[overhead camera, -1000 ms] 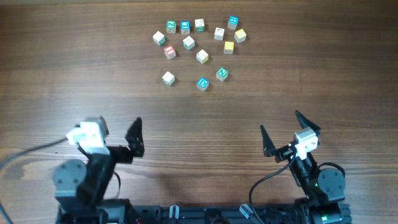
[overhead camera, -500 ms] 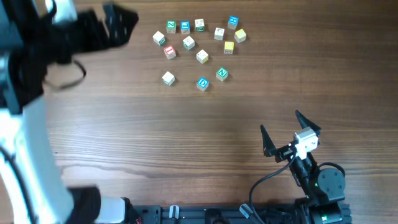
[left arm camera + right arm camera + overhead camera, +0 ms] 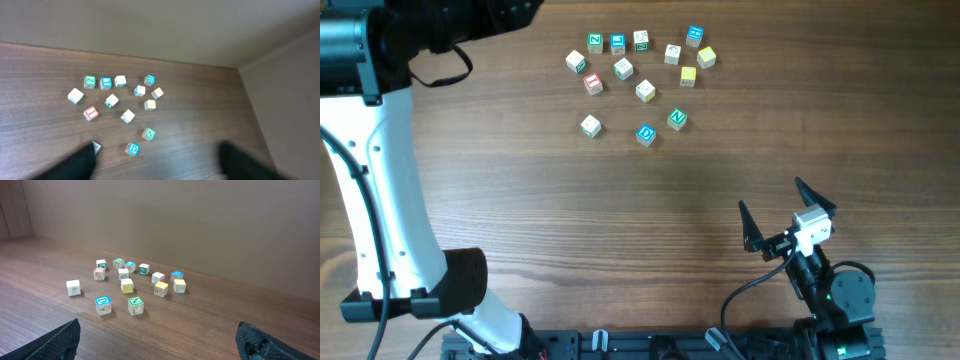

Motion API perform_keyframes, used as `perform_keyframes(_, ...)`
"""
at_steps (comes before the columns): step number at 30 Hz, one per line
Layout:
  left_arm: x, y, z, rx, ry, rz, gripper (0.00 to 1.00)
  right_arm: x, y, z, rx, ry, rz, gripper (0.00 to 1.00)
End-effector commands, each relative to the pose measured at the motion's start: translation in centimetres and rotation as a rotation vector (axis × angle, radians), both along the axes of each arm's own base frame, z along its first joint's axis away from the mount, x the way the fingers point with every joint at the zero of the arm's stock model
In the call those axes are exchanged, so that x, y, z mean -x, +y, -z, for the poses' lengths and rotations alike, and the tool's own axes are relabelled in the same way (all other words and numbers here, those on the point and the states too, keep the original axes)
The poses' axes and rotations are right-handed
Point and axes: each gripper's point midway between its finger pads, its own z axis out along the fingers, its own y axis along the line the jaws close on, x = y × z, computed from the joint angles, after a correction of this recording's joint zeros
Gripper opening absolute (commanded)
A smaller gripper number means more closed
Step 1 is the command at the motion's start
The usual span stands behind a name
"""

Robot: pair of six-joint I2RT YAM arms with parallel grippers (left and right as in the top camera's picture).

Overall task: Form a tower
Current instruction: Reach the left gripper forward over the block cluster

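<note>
No tower yet: letter cubes (image 3: 645, 91) lay scattered singly on the far tabletop (image 3: 570, 220). The left claw (image 3: 157, 146) hung high above the table, spread and empty; the right claw (image 3: 769, 195) gaped, well back. Next move looked to be gripping one cube.

Your left arm (image 3: 385, 170) is reared right up, its white link running from the base at the near-left corner toward the far left. The left gripper (image 3: 515, 12) is half cut off by the top edge of the overhead view. On its wrist cam the fingers (image 3: 82, 162) are blurry dark shapes, spread apart with nothing between them. Your right arm (image 3: 838, 292) sits folded low by its base, with the right gripper (image 3: 778, 212) aimed at the far side, jaws wide and empty.
</note>
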Motion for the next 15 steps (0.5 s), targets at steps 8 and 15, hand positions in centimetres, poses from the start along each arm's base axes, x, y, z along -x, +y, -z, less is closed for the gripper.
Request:
perform_keyframes(8, -4.8, 1.1, 4.7, -0.044, 0.076, -0.047, 0.04, 0.0, 0.0, -0.2, 0.006, -0.011, 0.003, 1.00)
perform_keyframes(15, -8.3, -0.8, 12.5, -0.110, 0.232, -0.035, 0.04, 0.0, 0.0, -0.2, 0.006, -0.011, 0.003, 1.00)
